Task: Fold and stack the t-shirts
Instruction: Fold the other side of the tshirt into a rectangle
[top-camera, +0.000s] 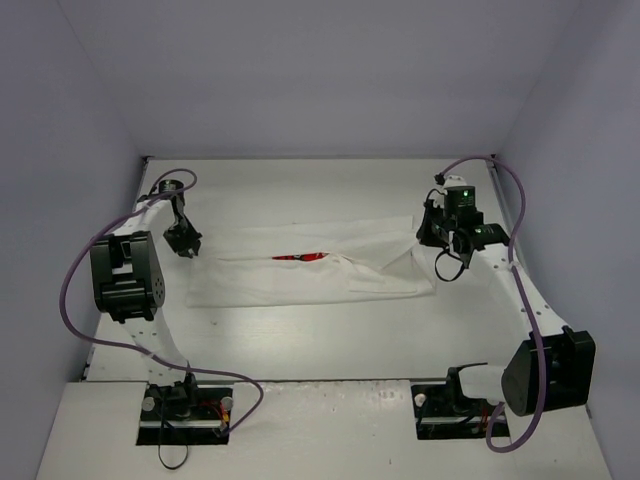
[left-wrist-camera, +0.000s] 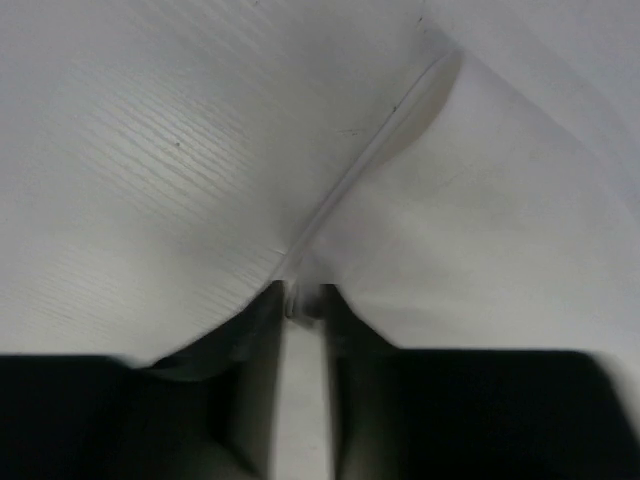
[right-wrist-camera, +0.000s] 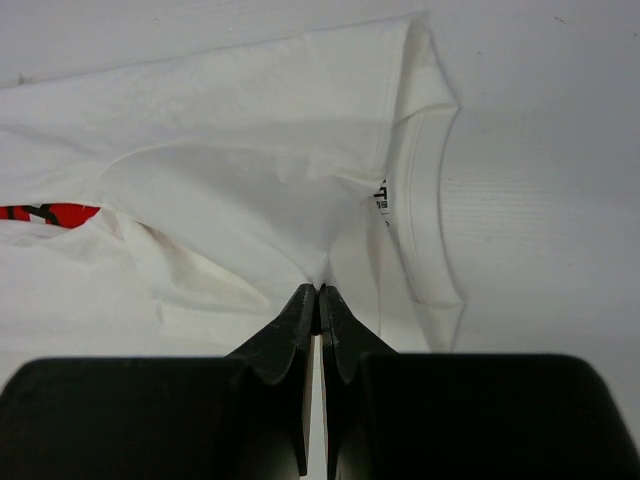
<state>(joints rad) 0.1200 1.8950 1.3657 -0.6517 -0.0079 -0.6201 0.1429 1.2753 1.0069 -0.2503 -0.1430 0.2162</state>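
Top view. Noted the t-shirt (top-camera: 310, 275) lying folded into a long band across the middle of the table (top-camera: 330, 190), running left to right. Saw a sliver of red print (top-camera: 300, 258) with white cloth on both sides, near the centre. Found the left gripper (top-camera: 185, 243) at the band's left end and the right gripper (top-camera: 432, 235) at its right end, the left one low and the right one well above the table. Could not read either set of jaws from this height.

Left wrist view. Found the left gripper (left-wrist-camera: 302, 300) with its fingers a narrow slit apart. Traced a raised edge of the t-shirt (left-wrist-camera: 480, 230) running straight into that slit, with bare table (left-wrist-camera: 130, 150) on one side of it and cloth on the other. Picture blurred at the tips, so cannot tell whether the cloth is gripped or only lying between the jaws.

Right wrist view. Found the right gripper (right-wrist-camera: 318, 292) with jaws pressed together on a pinch of the t-shirt (right-wrist-camera: 250, 180), the fabric puckering up to the tips. Noted the ribbed collar (right-wrist-camera: 425, 210) just beside the pinch, with a small label (right-wrist-camera: 381, 195) inside it. Saw a patch of red print (right-wrist-camera: 45, 214) well away from the pinch, on the side opposite the collar. Saw bare table (right-wrist-camera: 550, 150) beyond the collar.
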